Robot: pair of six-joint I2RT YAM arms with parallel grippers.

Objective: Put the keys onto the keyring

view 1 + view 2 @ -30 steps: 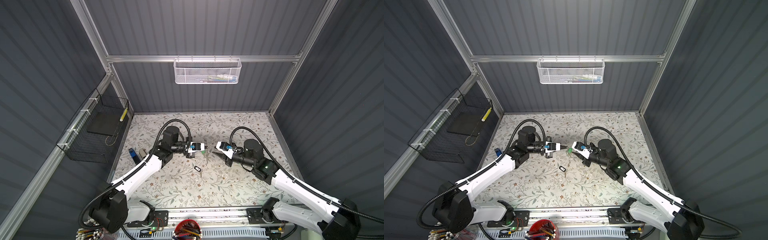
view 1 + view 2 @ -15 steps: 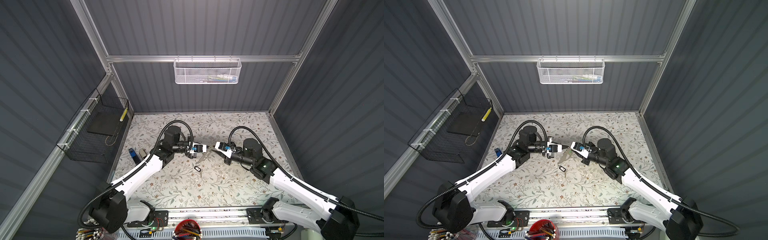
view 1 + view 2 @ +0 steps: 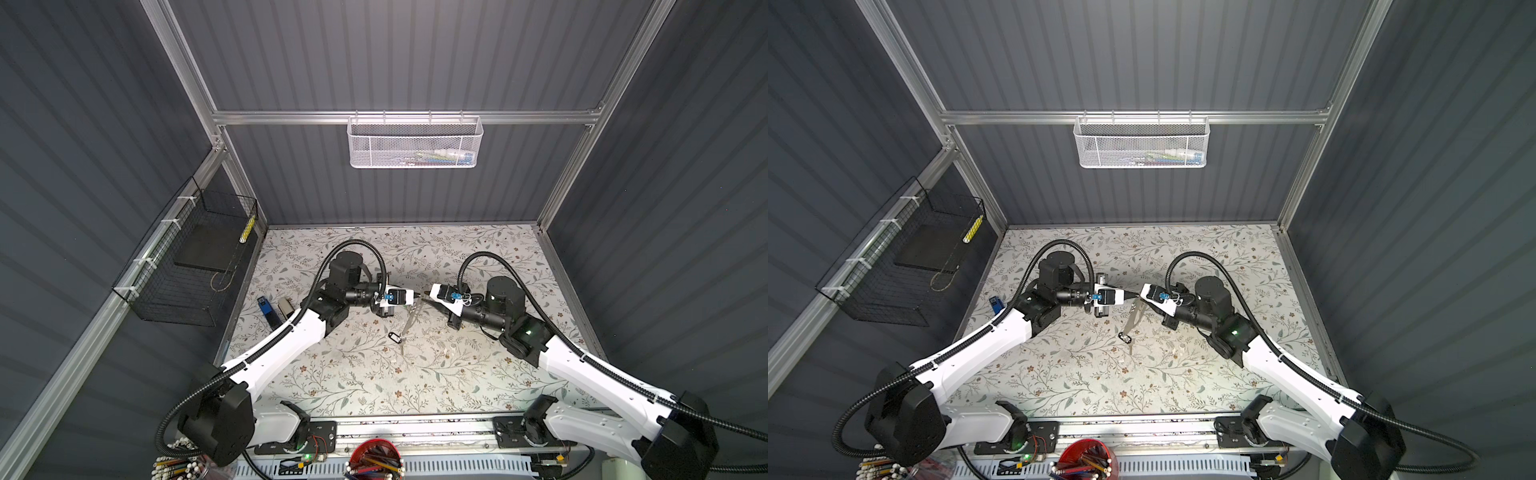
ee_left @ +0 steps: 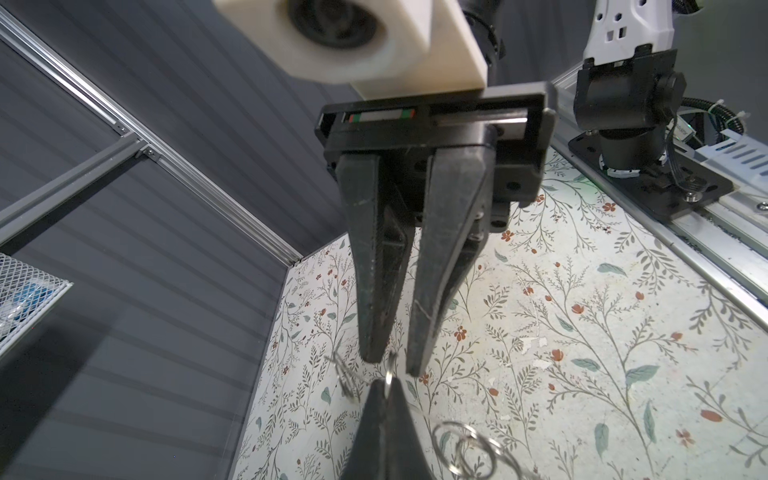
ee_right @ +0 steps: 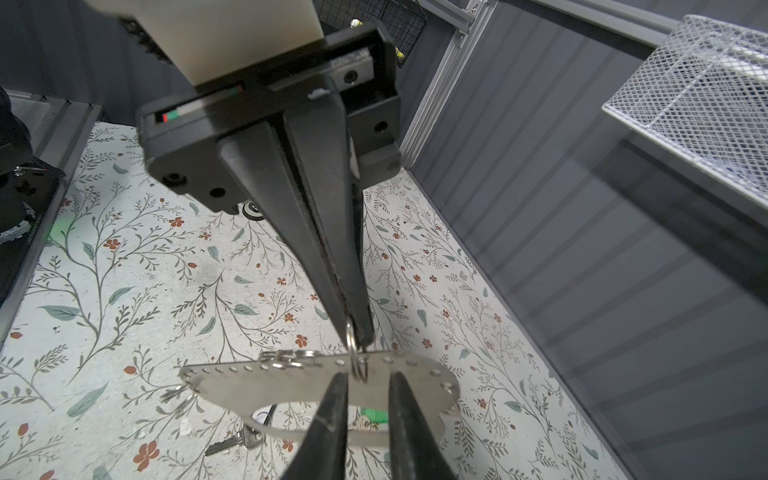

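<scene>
At mid-table, above the floral table (image 3: 457,374), you've got both arms nose to nose.

- Your left gripper (image 5: 357,334) has its jaws clenched on a small metal ring (image 5: 351,337) at the edge of the keyring (image 5: 291,376).
- The keyring hangs from that ring. It is a flat grey plate with a row of holes along its upper edge and an oval cutout below.
- In both top views the plate hangs tilted, with its low end well above the table surface.
- Your right gripper (image 5: 368,376) has its jaws released, with a clear gap between the fingers (image 5: 328,419).
- The right tips sit either side of the same ring, in front of the plate. I can't tell whether either tip touches the ring or the plate.
- A bunch of spare rings (image 5: 291,355) sits along the plate's upper edge, and two more show in the left wrist view.

Keys:
- The key with green tag (image 5: 376,415) shows through the cutout, behind the plate. I can't tell whether it lies on the table or hangs.
- The second key (image 5: 235,442) lies on the table below the plate, and its black-rimmed tag (image 3: 395,336) is next to it.

A blue stapler (image 3: 266,309) and a grey stapler (image 3: 284,306) sit at the left table edge, well apart from the grippers.
</scene>
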